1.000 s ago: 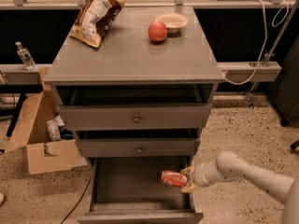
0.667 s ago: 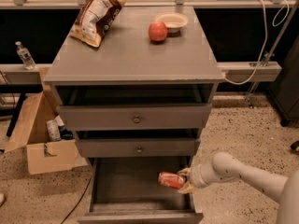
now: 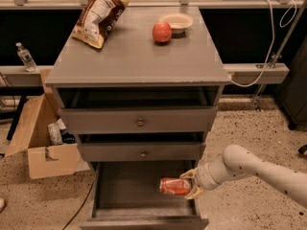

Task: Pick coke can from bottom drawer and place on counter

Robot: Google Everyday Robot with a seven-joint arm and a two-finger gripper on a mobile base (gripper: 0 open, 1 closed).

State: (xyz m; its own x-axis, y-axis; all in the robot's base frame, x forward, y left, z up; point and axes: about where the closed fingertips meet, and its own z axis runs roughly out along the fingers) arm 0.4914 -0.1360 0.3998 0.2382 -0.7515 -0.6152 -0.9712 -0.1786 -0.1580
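Coke can (image 3: 174, 186) is in the grasp! It is held on its side at the right of the open bottom drawer (image 3: 122, 188), and the gripper (image 3: 188, 185) reaches in from the right with its two fingers clamped on the can's right end, one above and one below. The can hangs clear of the drawer floor. So the pick looks made, and the step in hand is the lift-out.

Next, I'd say, comes a pull up and forward, clear of the drawer's right wall and the two shut drawers above, then a long rise to the worktop (image 3: 134, 61). Up there an apple (image 3: 162, 32), a bowl (image 3: 176, 21) and a chip bag (image 3: 98, 14) sit toward the back; the front stretch looks the natural landing spot.
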